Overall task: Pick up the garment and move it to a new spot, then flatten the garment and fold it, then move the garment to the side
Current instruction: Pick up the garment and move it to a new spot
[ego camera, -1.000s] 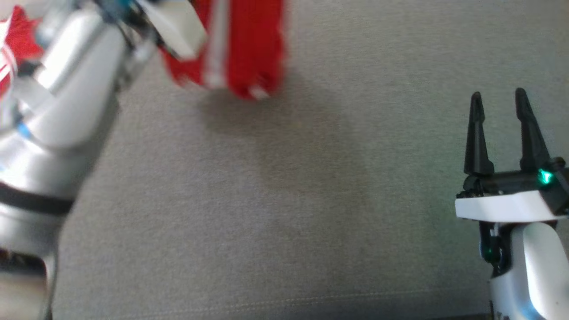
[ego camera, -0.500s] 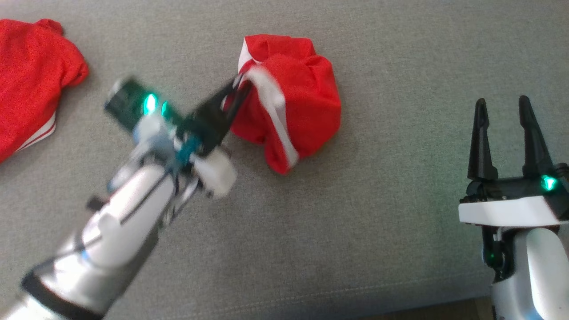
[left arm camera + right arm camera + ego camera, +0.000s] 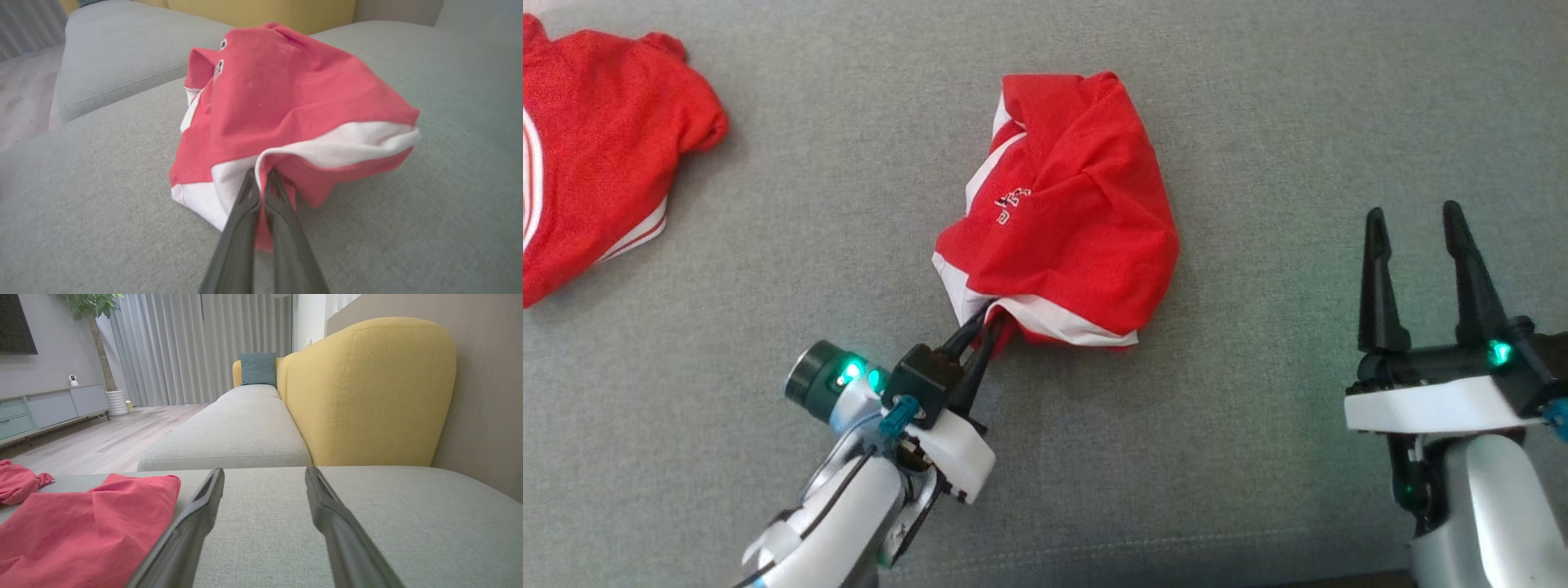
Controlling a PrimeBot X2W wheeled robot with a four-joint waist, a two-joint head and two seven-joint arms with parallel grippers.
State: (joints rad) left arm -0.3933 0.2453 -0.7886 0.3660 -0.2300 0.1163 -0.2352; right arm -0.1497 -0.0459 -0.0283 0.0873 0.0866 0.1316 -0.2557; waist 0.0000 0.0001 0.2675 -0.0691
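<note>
Red garment (image 3: 1078,220) bunched on grey sofa (image 3: 1298,106), white hem clamped tight in left tool (image 3: 987,318), right tool (image 3: 1413,214) spread wide, empty.

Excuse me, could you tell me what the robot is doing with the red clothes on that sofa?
The left gripper has its jaws shut on the white-trimmed edge of a red garment, which lies crumpled in a heap on the grey sofa seat. The right gripper waits off to the side with its jaws open, holding nothing. A second red garment lies apart on the robot's left. The held one is not yet flattened or folded.
</note>
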